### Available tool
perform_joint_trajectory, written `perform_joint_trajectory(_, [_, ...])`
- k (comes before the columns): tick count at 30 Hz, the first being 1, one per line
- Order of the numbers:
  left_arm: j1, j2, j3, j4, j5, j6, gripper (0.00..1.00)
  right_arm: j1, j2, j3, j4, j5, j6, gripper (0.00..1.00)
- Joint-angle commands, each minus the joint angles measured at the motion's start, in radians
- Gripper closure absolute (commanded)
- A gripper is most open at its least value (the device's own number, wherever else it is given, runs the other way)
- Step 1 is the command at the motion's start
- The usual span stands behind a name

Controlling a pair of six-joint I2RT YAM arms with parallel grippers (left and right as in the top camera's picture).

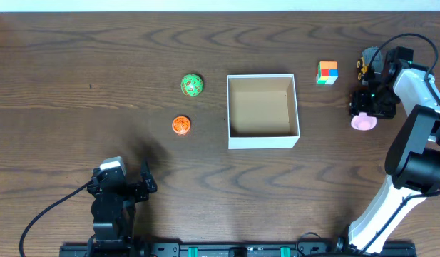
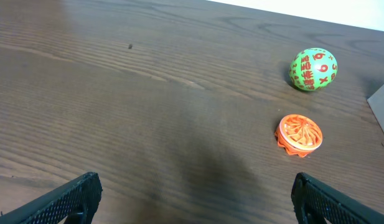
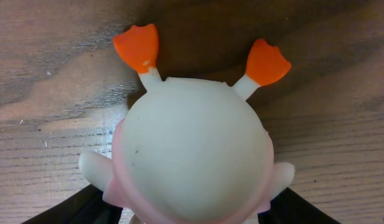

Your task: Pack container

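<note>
A dark wooden table [image 1: 77,57] is seen from above. The container [image 1: 263,140], a square shallow box with white outer walls and a brown cardboard floor, sits flat near the middle of the table. It is empty, with its open side facing up. Being square, it has no long axis, and its walls run nearly parallel to the table edges. It looks light and fairly stiff, though thin card walls would probably flex, and the box would likely slide under a push. If it must be moved, a pinch over the rim of one wall seems the best hold.

To its left lie a green ball [image 1: 192,85] and an orange disc [image 1: 180,125], apart from each other. To its right is a multicoloured cube [image 1: 326,72].

Farther right, the right gripper [image 1: 369,106] hangs over a toy [image 3: 192,162], a round white figure with a pink band and two orange feet. In the wrist view the feet point away from the gripper. The dark fingers [image 3: 67,213] flank the body on both sides, but whether they press on it cannot be told. The toy looks smooth, rounded and light, so it may slip. A grip across the widest part of the body seems safest.

The left gripper [image 1: 127,187] rests near the front edge with its jaws wide and holding nothing, facing the ball and the disc.
</note>
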State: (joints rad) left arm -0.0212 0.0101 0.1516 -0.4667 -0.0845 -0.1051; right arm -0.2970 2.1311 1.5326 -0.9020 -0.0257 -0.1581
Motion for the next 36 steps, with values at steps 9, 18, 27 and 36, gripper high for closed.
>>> perform_joint_trajectory(9, [0.005, -0.005, -0.019, 0.001, -0.002, -0.005, 0.02, 0.01, 0.003, 0.006, 0.017, 0.006, 0.005, 0.44])
perform_joint_trajectory(18, [0.005, -0.005, -0.019, 0.001, -0.002, -0.005, 0.02, 0.042, 0.003, 0.011, 0.01, 0.007, 0.005, 0.63])
perform_joint_trajectory(27, [0.005, -0.005, -0.019, 0.001, -0.002, -0.005, 0.02, 0.094, 0.003, 0.135, -0.089, 0.007, 0.005, 0.63])
perform_joint_trajectory(36, [0.005, -0.005, -0.019, 0.001, -0.002, -0.005, 0.02, 0.16, 0.003, 0.368, -0.253, 0.006, 0.008, 0.89])
